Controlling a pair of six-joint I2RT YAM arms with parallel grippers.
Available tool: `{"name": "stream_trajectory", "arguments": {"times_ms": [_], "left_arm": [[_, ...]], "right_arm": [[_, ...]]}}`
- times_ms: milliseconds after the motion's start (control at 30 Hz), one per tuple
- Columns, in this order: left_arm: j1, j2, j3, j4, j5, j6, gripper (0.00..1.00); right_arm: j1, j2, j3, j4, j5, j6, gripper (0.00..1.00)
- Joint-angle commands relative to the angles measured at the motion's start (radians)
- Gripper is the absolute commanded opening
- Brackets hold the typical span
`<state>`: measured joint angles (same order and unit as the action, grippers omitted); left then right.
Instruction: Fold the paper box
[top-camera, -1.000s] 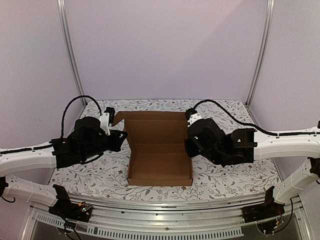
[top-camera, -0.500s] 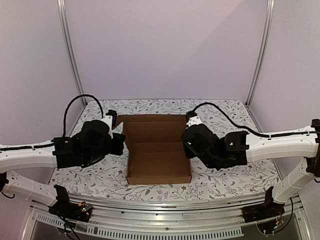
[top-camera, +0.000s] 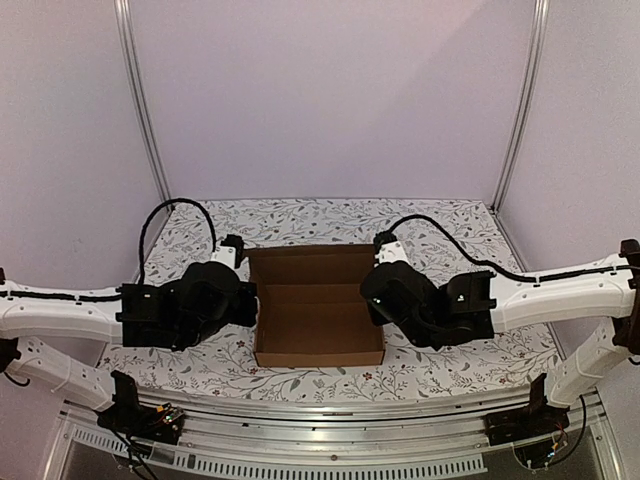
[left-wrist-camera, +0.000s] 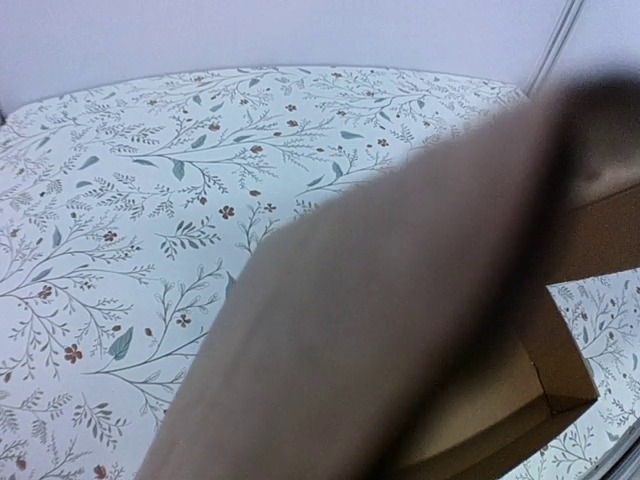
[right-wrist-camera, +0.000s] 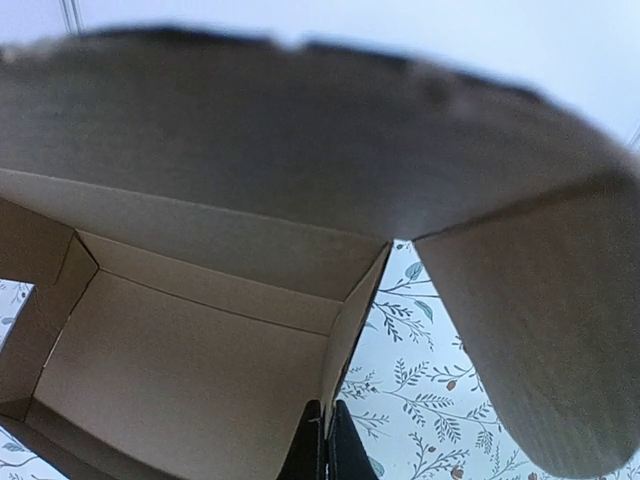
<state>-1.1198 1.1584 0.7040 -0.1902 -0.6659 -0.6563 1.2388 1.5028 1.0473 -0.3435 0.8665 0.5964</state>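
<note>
The box (top-camera: 318, 335) sits mid-frame on the floral tabletop (top-camera: 450, 370) in the top view. Its near wall and both side walls stand, so the tray looks formed. The left arm (top-camera: 190, 305) is up against the left wall and the right arm (top-camera: 430, 300) against the right.

In the right wrist view, bottom centre, the right fingers (right-wrist-camera: 315, 450) are pressed together with the thin edge of the cardboard between them. They sit at the near end of the right wall. The left fingers are out of sight but pressed together too. A blurred flap (left-wrist-camera: 400, 300) fills their camera; whether they touch it I cannot say.

Further back the lid (top-camera: 310, 262) is up and tilts over the tray, with a side flap (right-wrist-camera: 540, 330) hanging at right. What is left, I judge, is to bring the lid down and tuck its flaps inside the walls.
</note>
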Motion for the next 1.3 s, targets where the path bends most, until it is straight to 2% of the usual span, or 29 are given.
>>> {"name": "stream_trajectory", "arguments": {"times_ms": [0, 233, 333, 567, 833, 933, 1133, 1267], "left_arm": [[-0.063, 0.014, -0.019, -0.058, -0.019, -0.045, 0.0], [-0.159, 0.032, -0.067, -0.097, -0.092, -0.145, 0.0], [-0.21, 0.048, -0.089, -0.101, -0.143, -0.194, 0.0], [-0.288, 0.111, -0.093, -0.13, -0.212, -0.276, 0.0], [-0.333, 0.169, -0.078, -0.172, -0.252, -0.325, 0.0], [-0.347, 0.181, -0.062, -0.201, -0.27, -0.335, 0.0], [-0.365, 0.207, -0.033, -0.254, -0.301, -0.374, 0.0], [-0.372, 0.228, -0.01, -0.275, -0.315, -0.384, 0.0]], "right_arm": [[0.04, 0.002, -0.051, 0.006, -0.003, 0.055, 0.0], [0.094, 0.002, -0.123, 0.007, 0.028, 0.155, 0.0], [0.121, 0.015, -0.145, -0.001, 0.058, 0.215, 0.05], [0.182, 0.006, -0.145, -0.065, 0.12, 0.292, 0.36], [0.211, -0.115, -0.168, -0.207, 0.137, 0.336, 0.62], [0.212, -0.184, -0.165, -0.271, 0.117, 0.32, 0.67], [0.214, -0.326, -0.087, -0.319, 0.067, 0.168, 0.76], [0.212, -0.327, 0.023, -0.311, 0.062, 0.03, 0.83]]}}
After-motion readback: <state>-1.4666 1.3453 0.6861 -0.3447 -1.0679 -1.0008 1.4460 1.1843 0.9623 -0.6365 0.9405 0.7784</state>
